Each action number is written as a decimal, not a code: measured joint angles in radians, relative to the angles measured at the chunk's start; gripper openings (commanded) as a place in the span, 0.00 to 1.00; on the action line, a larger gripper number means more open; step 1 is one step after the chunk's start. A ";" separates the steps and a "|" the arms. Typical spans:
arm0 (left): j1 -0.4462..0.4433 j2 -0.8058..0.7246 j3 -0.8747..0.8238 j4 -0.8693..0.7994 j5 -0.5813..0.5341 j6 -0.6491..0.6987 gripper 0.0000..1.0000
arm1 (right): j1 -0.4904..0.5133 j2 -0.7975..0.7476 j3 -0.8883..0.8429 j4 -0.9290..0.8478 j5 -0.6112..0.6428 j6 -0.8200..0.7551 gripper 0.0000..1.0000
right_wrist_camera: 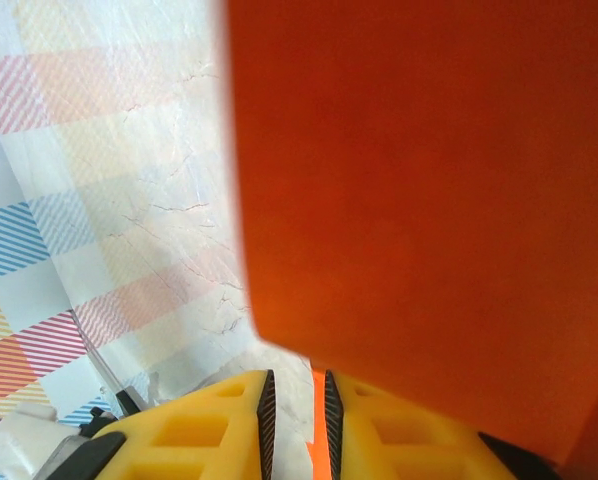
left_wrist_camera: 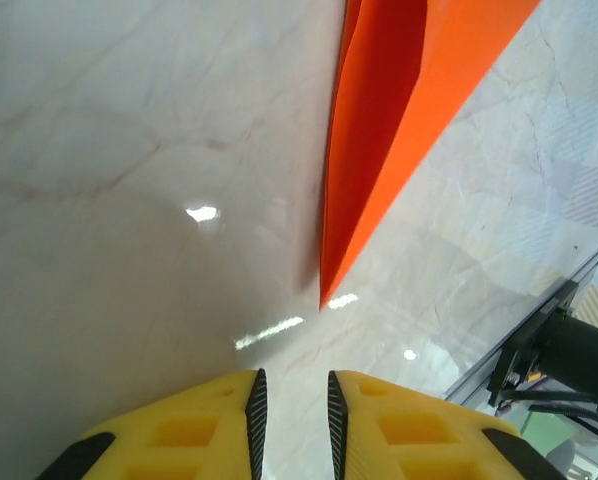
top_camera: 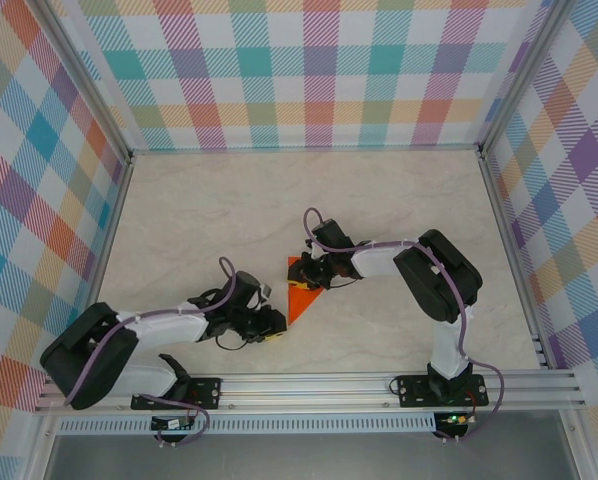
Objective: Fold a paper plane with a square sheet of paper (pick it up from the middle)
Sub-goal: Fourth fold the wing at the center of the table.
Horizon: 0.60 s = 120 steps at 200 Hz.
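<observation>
The right end effector (right_wrist_camera: 297, 420) pinches the far edge of the paper plane (top_camera: 301, 293). The left end effector (left_wrist_camera: 291, 420), nearly closed and empty, sits near its point. Checked walls (top_camera: 309, 70) surround the marble table (top_camera: 399, 190).

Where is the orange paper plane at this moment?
In the top view the paper plane lies mid-table between the two grippers, its tip toward the near edge beside the left gripper; the right gripper is at its wide end.
</observation>
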 measured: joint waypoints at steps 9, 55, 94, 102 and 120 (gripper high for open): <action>0.000 -0.042 0.001 -0.027 -0.007 0.000 0.26 | 0.000 0.000 0.000 0.000 0.000 0.002 0.24; 0.010 -0.117 0.058 -0.072 -0.053 0.000 0.27 | 0.000 0.000 0.000 0.000 0.000 0.003 0.24; 0.014 0.029 0.156 -0.004 -0.081 0.000 0.25 | 0.000 0.000 0.001 0.000 0.000 0.003 0.24; 0.014 0.060 0.173 0.011 -0.090 0.000 0.24 | 0.000 0.000 0.001 -0.001 0.000 0.003 0.24; 0.015 0.116 0.198 0.056 -0.106 -0.001 0.22 | 0.000 0.000 0.004 -0.005 0.000 0.003 0.23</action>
